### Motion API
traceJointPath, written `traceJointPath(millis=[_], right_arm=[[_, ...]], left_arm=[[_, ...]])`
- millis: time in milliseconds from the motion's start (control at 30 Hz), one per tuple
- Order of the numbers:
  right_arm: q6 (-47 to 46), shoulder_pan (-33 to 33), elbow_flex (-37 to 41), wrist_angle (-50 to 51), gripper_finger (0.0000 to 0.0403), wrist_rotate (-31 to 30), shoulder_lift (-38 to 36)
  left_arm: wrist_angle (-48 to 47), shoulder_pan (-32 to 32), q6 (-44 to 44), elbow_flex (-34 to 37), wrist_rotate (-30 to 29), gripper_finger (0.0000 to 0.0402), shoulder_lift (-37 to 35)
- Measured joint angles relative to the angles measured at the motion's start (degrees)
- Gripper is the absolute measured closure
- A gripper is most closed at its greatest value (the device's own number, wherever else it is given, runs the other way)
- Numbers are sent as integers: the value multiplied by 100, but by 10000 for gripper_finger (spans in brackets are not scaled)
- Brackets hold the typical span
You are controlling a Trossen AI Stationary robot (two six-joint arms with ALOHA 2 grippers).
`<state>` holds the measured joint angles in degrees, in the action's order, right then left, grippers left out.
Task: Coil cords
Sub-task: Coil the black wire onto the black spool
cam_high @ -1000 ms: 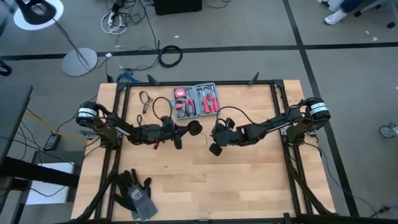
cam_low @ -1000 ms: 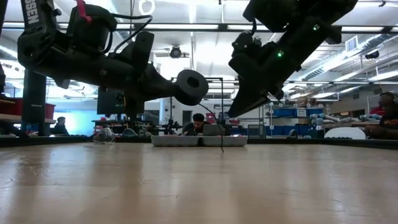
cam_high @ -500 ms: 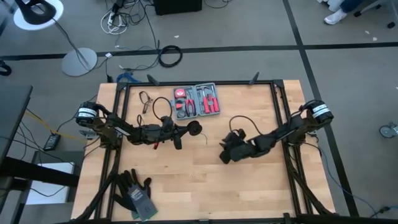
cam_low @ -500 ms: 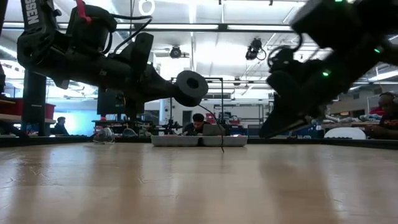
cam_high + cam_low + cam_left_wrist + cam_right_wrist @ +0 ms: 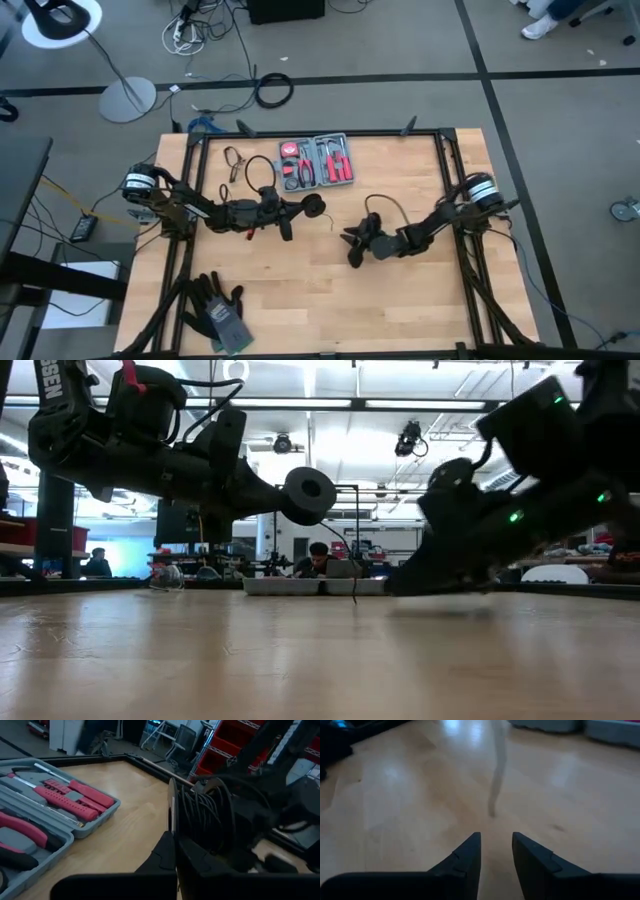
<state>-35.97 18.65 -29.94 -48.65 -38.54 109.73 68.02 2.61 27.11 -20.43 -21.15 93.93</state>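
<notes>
One wire spool [image 5: 314, 206], one tool kit [image 5: 317, 162], two gloves [image 5: 218, 312]

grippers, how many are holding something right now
1. The left gripper, left of table centre, is shut on the round black disc wound with thin black wire. The right gripper, low over the wooden table right of centre, is open and empty.

Both arms are matte black with silver-white shoulder caps, looped black cables, green indicator lights, and white lettering.
</notes>
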Motion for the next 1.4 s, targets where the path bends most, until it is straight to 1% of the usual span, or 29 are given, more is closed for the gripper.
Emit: traceJointPath(millis=[133,300,633,967,1067,1167,1200,1300,1400], right_arm=[[536,-52,-370,-595,292,80,613],[784,-158,-622,-699,293,68,892],[912,-377,-649,-718,296,77,912],[909,-634,-644,-769,319,66,912],[910,-682,-644,-822,338,199,912],[924,-688,-644,-826,385,332,912],[946,-688,-644,-828,393,345,912],[875,-693,-636,-764,395,370,843],[865,-715,-636,-499,399,414,557]], left_arm=[[1,0,-115,-25,17,401,0],[-4,0,-115,-23,48,401,0],[-8,0,-113,-23,50,401,3],[-8,0,-113,-23,50,401,4],[-8,0,-111,-23,50,401,4],[-9,0,-111,-23,49,401,4],[-8,0,-111,-23,50,401,4],[-12,0,-111,-23,52,401,4],[-18,0,-214,-23,318,401,4]])
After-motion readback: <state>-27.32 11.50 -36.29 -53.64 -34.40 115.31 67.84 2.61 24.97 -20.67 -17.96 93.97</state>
